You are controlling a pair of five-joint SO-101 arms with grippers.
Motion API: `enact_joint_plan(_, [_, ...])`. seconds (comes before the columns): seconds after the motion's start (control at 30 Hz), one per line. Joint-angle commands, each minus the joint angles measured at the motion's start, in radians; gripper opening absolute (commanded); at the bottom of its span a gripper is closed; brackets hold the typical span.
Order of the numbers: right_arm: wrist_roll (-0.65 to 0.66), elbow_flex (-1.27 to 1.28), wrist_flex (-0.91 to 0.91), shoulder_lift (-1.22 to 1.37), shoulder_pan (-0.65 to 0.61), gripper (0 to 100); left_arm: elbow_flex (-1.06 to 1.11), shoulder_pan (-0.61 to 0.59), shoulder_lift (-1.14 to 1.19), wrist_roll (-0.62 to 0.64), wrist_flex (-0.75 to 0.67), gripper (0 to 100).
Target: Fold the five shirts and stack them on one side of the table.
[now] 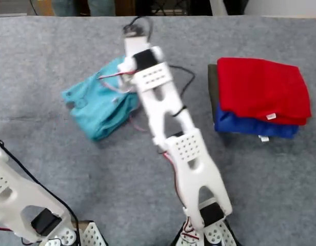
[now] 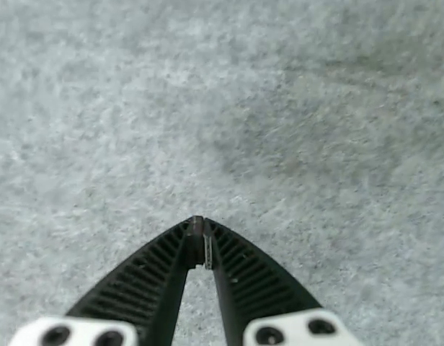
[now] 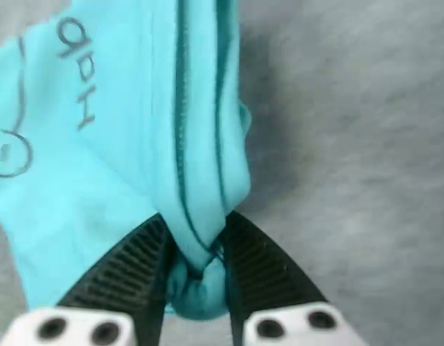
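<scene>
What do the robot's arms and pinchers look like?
The right arm and left arm are white plastic with patches of little holes, black motors, and black and red wires. The left gripper and right gripper have black, ribbed, pointy fingers on white bases with round holes.

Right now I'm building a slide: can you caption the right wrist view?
Right hand pinches a bunched fold of the teal shirt over the grey table.
</scene>
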Motion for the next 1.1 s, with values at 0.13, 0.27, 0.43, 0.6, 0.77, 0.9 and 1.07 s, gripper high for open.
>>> enact_joint_plan(0.13, [0.213, -0.005, 0.009, -0.166, 0.166, 1.3, 0.001, -0.015, -0.055, -0.04, -0.009, 3])
enact_joint_plan(0.27, [0.324, 0.117, 0.009, -0.297, 0.27, 1.3, 0.001, -0.008, -0.055, -0.041, -0.009, 3])
enact_joint_plan(0.43, [0.479, 0.252, 0.008, -0.433, 0.445, 1.3, -0.002, -0.012, -0.055, -0.046, -0.009, 3])
enact_joint_plan(0.6, [0.571, 0.312, 0.006, -0.516, 0.618, 1.4, 0.001, -0.008, -0.055, -0.046, -0.008, 3])
enact_joint_plan(0.77, [0.651, 0.311, 0.003, -0.545, 0.75, 1.4, 0.001, -0.007, -0.057, -0.046, -0.008, 3])
enact_joint_plan(0.9, [0.68, 0.311, -0.02, -0.539, 0.848, 1.4, 0.001, -0.007, -0.058, -0.046, -0.008, 3])
enact_joint_plan(1.07, [0.7, 0.311, -0.023, -0.545, 0.919, 1.4, -0.007, -0.007, -0.063, -0.046, -0.008, 3])
